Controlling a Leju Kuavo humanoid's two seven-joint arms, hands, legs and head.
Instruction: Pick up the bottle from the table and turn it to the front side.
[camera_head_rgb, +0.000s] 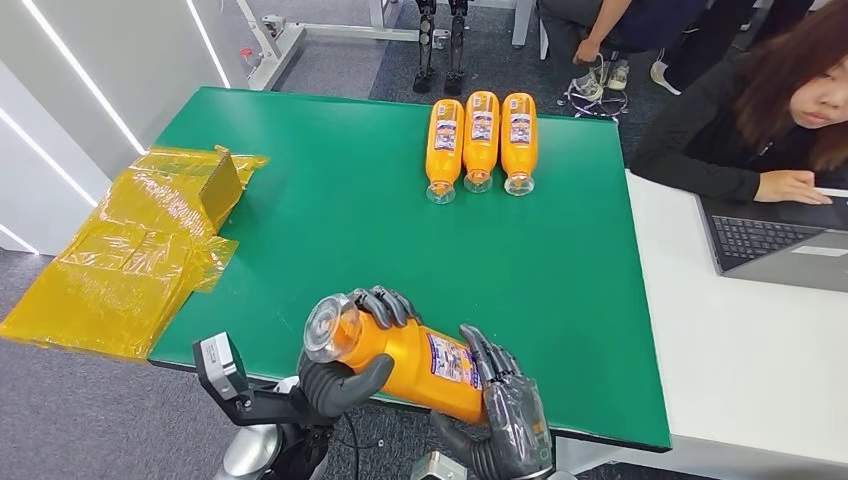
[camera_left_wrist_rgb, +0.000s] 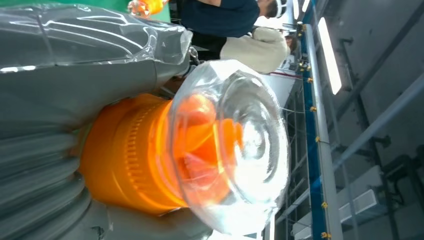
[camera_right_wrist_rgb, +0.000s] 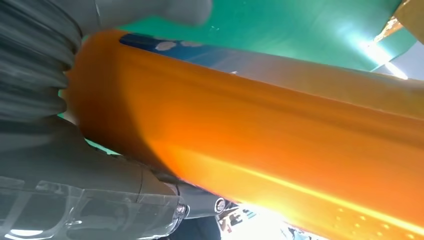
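An orange bottle (camera_head_rgb: 415, 362) with a clear cap is held lying sideways above the near edge of the green table (camera_head_rgb: 330, 230). My left hand (camera_head_rgb: 350, 375) grips its neck end, just behind the clear cap (camera_left_wrist_rgb: 235, 145). My right hand (camera_head_rgb: 505, 405) is letting go of its base end, and the blue and white label faces up between the two hands. The orange body (camera_right_wrist_rgb: 260, 145) lies close against the right hand in the right wrist view.
Three more orange bottles (camera_head_rgb: 481, 140) lie side by side at the table's far middle. Crumpled yellow wrapping (camera_head_rgb: 140, 250) hangs over the left edge. A person (camera_head_rgb: 760, 110) sits at the white table (camera_head_rgb: 740, 350) on the right with a laptop (camera_head_rgb: 780, 240).
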